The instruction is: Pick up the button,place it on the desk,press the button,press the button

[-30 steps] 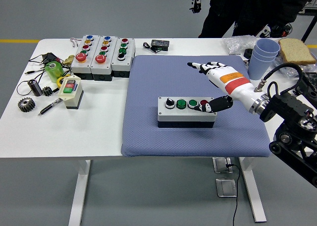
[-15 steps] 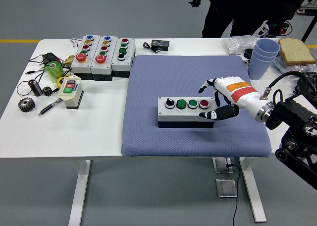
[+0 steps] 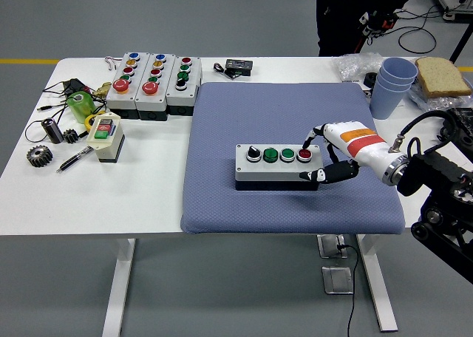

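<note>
The right hand's (image 3: 329,154) fingers (image 3: 309,139) are loosely spread and hold nothing; one fingertip rests at the red button (image 3: 304,155), the right-most on the button box (image 3: 278,166), while the thumb lies lower, against the box's front right corner. Whether the tip is pushing the button down cannot be told. The white forearm with its orange band runs back to the worktop's right edge.

The box sits near the middle of the blue mat (image 3: 288,204), which covers the right-centre of the worktop (image 3: 96,196). Along its top, from left: a black knob, two green buttons, then the red one.

At the far left edge three more button boxes (image 3: 154,83) stand side by side. In front of them is a small box (image 3: 106,136) with coloured keys, beside a green roll (image 3: 79,105), a gear (image 3: 39,156), a pen (image 3: 75,158) and loose cables. A small black device (image 3: 238,66) lies at the far edge. At the far right corner are stacked blue cups (image 3: 393,86) and a slice of bread (image 3: 442,75). A person in dark clothes (image 3: 355,15) stands beyond the far edge.
</note>
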Tool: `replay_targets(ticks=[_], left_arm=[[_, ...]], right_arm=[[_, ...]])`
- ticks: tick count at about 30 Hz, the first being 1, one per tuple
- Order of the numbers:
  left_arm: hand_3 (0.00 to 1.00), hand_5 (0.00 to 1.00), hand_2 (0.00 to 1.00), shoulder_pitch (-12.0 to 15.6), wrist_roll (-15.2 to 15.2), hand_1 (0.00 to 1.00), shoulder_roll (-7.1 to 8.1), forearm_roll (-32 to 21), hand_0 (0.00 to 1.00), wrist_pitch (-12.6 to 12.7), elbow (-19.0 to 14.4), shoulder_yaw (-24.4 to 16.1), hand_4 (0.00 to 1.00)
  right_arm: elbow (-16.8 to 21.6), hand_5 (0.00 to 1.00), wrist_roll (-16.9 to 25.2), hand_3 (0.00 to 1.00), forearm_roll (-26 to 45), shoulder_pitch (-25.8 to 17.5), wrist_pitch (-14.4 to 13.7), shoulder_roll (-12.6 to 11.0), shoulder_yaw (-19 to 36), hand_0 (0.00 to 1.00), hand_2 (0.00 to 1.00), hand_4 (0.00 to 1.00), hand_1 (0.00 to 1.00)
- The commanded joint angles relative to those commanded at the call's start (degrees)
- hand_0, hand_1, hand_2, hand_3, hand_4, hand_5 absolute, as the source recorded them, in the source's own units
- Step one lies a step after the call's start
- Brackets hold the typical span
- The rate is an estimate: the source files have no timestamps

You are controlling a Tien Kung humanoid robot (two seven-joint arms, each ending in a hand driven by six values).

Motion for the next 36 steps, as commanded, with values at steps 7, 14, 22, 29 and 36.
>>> replay_targets(ticks=[7,14,22,29,36], left_arm=[[0.592,0.644,0.675,-0.08,0.02,0.657,0.01,0.11,0.622,-0.04,0.00,0.07,0.334],[0.591,0.644,0.674,-0.07,0.03,0.657,0.00,0.21,0.622,-0.04,0.00,-0.07,0.333],[0.590,0.641,0.673,-0.07,0.03,0.655,-0.02,0.11,0.621,-0.02,0.00,-0.03,0.333],[0.590,0.639,0.672,-0.12,0.01,0.655,0.03,-0.01,0.620,-0.07,0.00,0.17,0.336],[0.590,0.639,0.672,-0.09,-0.05,0.655,0.01,-0.25,0.620,-0.06,0.00,0.26,0.336]], right_arm=[[-0.85,0.537,-0.45,0.598,0.42,-0.11,0.85,0.29,-0.99,0.132,0.162,0.912,0.002],[-2.02,0.538,-0.81,0.597,0.76,-0.01,1.31,0.44,-1.88,0.132,0.161,0.910,0.002],[-0.71,0.533,-0.74,0.595,0.55,-0.12,0.07,0.50,-0.41,0.132,0.161,0.904,0.002],[1.42,0.529,-0.52,0.593,0.82,0.43,-0.99,0.98,-0.30,0.133,0.160,0.900,0.002],[-0.32,0.526,-0.71,0.594,1.35,0.89,-0.96,2.59,-1.67,0.134,0.160,0.898,0.002]])
